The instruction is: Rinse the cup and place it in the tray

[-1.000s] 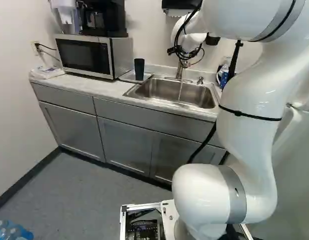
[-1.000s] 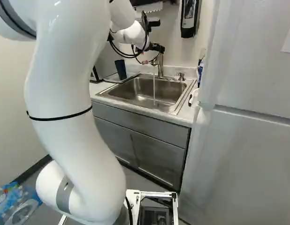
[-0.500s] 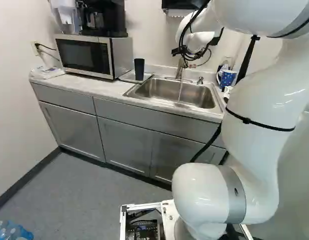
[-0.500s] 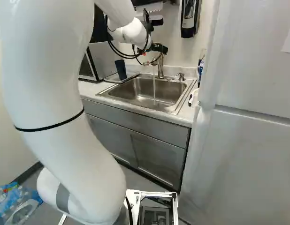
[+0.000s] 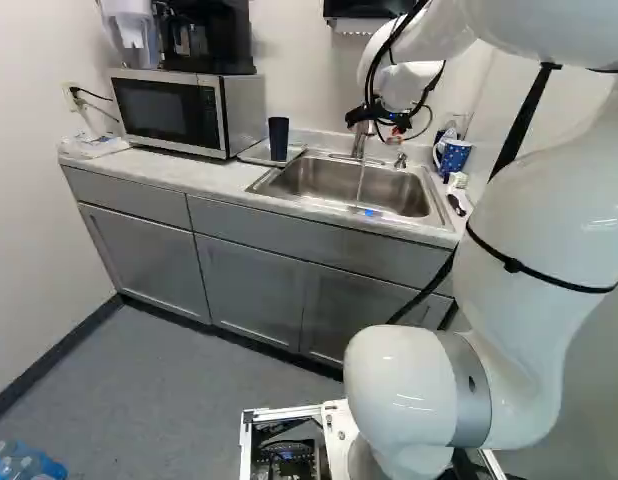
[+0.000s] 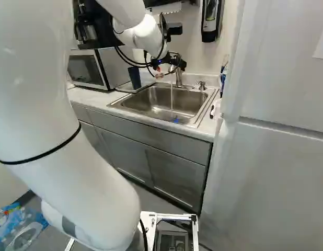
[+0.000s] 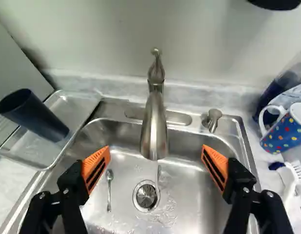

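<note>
Black two-fingered gripper (image 6: 169,65): spread wide, orange pads (image 7: 98,161) well apart
Curved metal faucet (image 7: 154,129): seen between the fingers, touching neither
Dark blue tapered cup (image 7: 36,117): on the shallow metal tray (image 7: 77,108), beside the steel sink (image 7: 204,195)

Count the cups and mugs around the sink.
2: the dark cup standing on the tray, and the dotted mug across the sink from it. A container behind the mug is partly hidden, unclear; the arm may hide others.
</note>
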Tool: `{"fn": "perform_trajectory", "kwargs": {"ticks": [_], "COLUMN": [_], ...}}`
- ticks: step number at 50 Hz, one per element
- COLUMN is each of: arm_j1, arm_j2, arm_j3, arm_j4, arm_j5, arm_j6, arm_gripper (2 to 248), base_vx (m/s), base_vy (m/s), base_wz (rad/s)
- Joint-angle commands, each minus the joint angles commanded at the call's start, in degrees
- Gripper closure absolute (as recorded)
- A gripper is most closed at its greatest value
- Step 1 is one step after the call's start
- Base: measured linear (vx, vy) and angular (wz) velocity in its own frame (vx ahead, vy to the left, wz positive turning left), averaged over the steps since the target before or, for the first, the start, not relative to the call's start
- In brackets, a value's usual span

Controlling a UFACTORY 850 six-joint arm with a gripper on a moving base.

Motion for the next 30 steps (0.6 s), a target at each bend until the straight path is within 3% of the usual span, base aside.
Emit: {"fn": "perform_trajectory", "kwargs": {"ticks": [14, 30], "arm_j1": [-0.01, -0.01], "arm_j2": [0.07, 0.07], "arm_j3": [0.07, 0.07], "arm_j4": [0.00, 0.00], "arm_j5": [-8.41, -8.41], "arm_j6": [0.00, 0.00], "arm_gripper": [3, 3], "base_vx": [0.000, 0.000], "base_vy": [0.000, 0.000], "base_wz": [0.000, 0.000]}}
